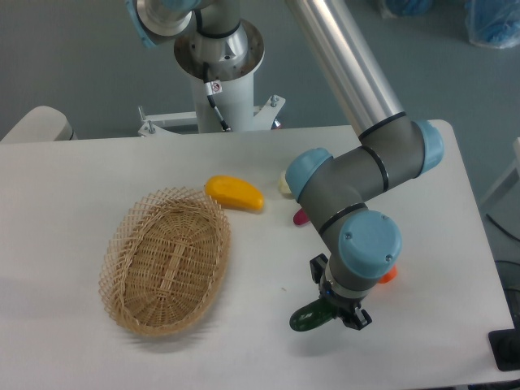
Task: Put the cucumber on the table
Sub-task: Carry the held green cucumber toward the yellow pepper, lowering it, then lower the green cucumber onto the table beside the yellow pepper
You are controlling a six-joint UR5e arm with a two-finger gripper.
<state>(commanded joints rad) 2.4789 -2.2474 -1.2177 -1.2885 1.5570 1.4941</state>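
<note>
The dark green, glossy cucumber (309, 318) lay nearly level over the table (73, 203) near its front edge, its long axis running left to right with the free rounded end pointing left and slightly toward the camera. The gripper (339, 313) pinched its right end from above, right of the basket (165, 260) and well apart from the yellow fruit (235, 193).

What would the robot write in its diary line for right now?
gripper: shut on cucumber | cucumber: low over table, front right | basket: empty | placement: not yet released
</note>
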